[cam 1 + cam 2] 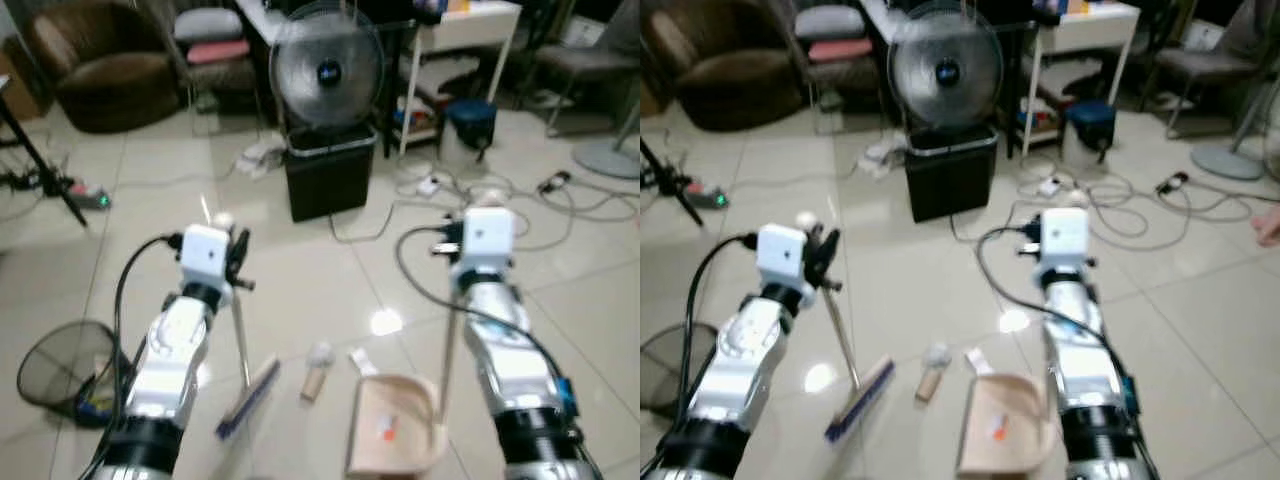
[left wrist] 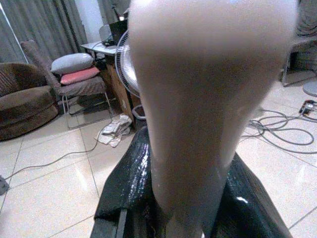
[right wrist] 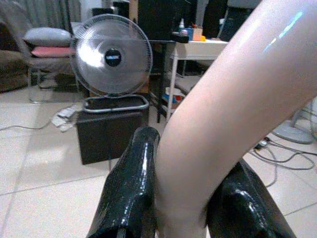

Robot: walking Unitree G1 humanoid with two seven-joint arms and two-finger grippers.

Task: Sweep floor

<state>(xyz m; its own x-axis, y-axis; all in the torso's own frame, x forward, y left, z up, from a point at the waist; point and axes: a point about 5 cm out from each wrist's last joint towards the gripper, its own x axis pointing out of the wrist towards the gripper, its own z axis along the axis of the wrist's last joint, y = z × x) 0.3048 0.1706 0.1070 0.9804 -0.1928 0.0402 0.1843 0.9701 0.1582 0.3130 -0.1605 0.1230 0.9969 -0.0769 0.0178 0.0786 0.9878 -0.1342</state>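
Observation:
My left gripper is shut on the thin handle of a broom, whose blue-bristled head rests on the tiled floor. In the left wrist view the pale broom handle runs between the black fingers. My right gripper is shut on the upright handle of a beige dustpan that stands on the floor to the right of the broom head. The right wrist view has the dustpan handle clamped between the fingers. A small brown scrap and a white scrap lie between broom and dustpan. An orange bit lies in the pan.
A fan stands on a black box straight ahead. Cables trail over the floor at the right. A mesh wastebasket sits near my left arm. A tripod leg, an armchair and a white table stand further back.

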